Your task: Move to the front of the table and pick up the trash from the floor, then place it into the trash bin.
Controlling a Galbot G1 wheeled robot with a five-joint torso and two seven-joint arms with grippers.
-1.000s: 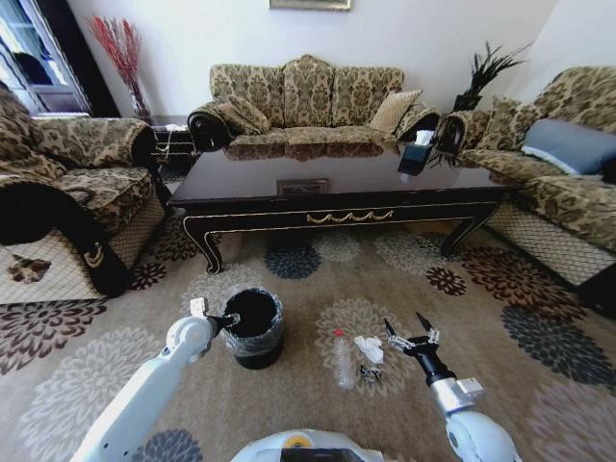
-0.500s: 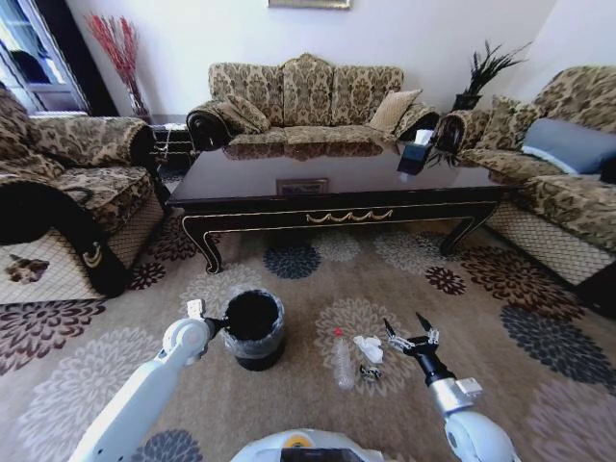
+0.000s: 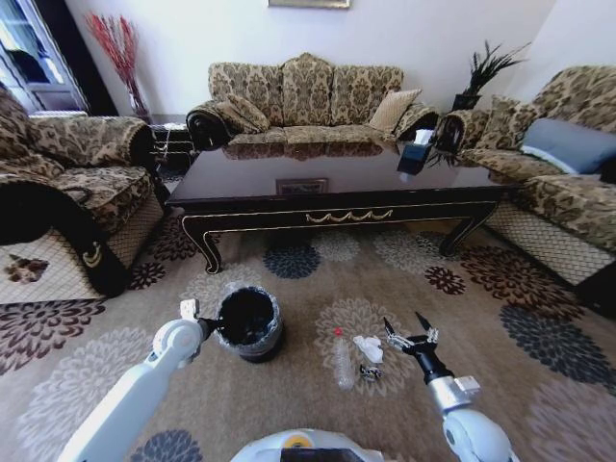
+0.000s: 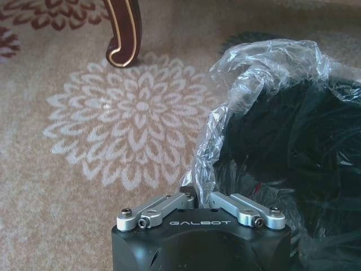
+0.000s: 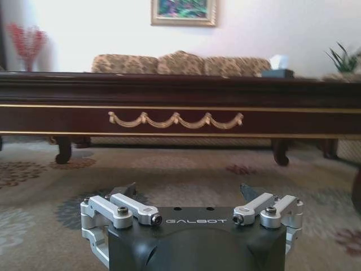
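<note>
The black trash bin point(image 3: 248, 322) with a clear liner stands on the carpet in front of the dark table point(image 3: 337, 197). My left gripper point(image 3: 209, 325) is shut on the bin's near-left rim. In the left wrist view the left gripper point(image 4: 198, 196) pinches the crinkled liner point(image 4: 265, 62) at the rim. The trash lies to the bin's right: a clear bottle point(image 3: 344, 358) with a red cap, a white paper wad point(image 3: 369, 347) and a dark scrap point(image 3: 371, 372). Just right of the wad, my right gripper point(image 3: 410, 333) hovers open and low, facing the table point(image 5: 180, 107).
Patterned sofas point(image 3: 308, 96) surround the table on three sides. A curved table leg point(image 4: 124, 34) stands beyond the bin. A dark tissue box point(image 3: 416, 154) sits on the tabletop. Open carpet point(image 3: 539, 366) stretches right of my right arm.
My left arm has pulled the bin a little to the left and away from me, and more of its liner shows. The right arm and the trash have not moved.
</note>
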